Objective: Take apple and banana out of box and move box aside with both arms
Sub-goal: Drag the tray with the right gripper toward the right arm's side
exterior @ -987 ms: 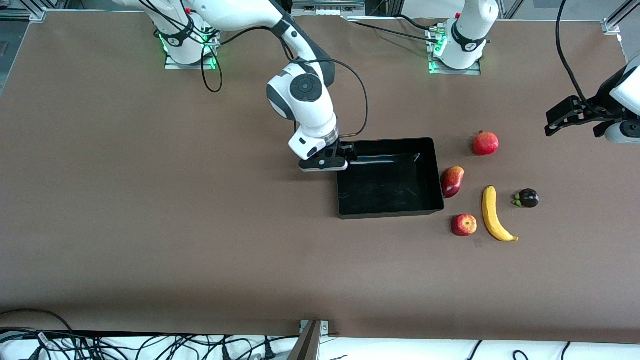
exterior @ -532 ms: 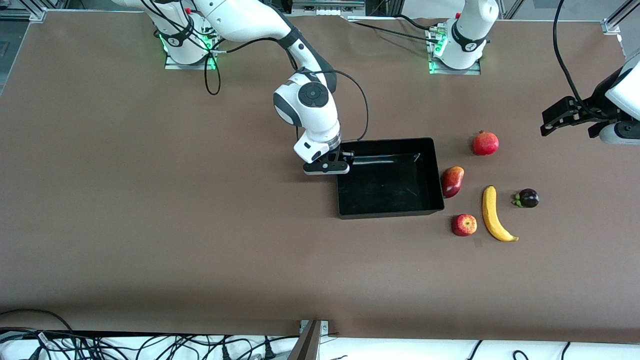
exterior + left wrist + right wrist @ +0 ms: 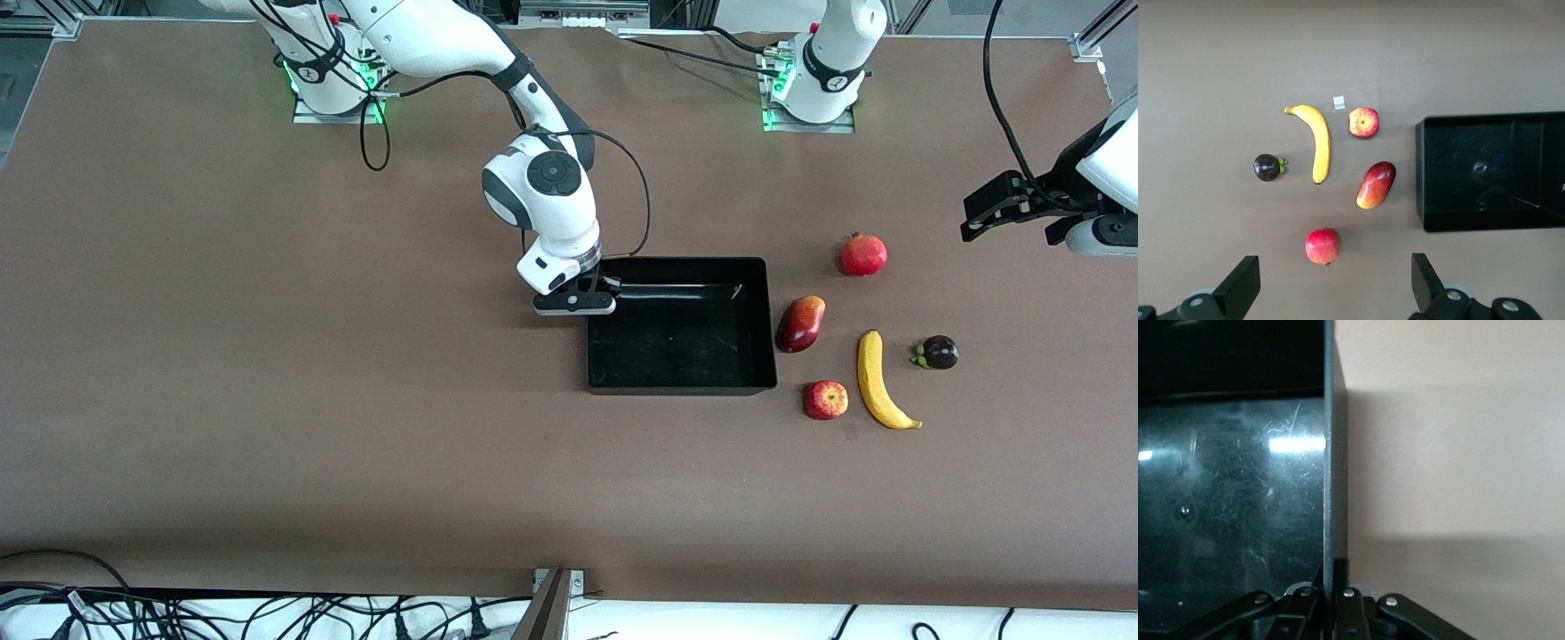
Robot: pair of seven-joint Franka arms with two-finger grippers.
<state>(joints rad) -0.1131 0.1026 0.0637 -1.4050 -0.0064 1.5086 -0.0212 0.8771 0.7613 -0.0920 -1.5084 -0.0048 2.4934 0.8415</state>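
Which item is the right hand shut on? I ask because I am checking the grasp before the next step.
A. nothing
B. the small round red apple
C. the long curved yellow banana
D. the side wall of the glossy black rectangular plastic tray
D: the right hand is shut on the side wall of the glossy black rectangular plastic tray, as the right wrist view shows.

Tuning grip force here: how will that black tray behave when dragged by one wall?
The black tray looks rigid; the right gripper is shut on one thin wall. Held off-centre, it may pivot. Its glossy plastic looks slippery, and being empty, probably light.
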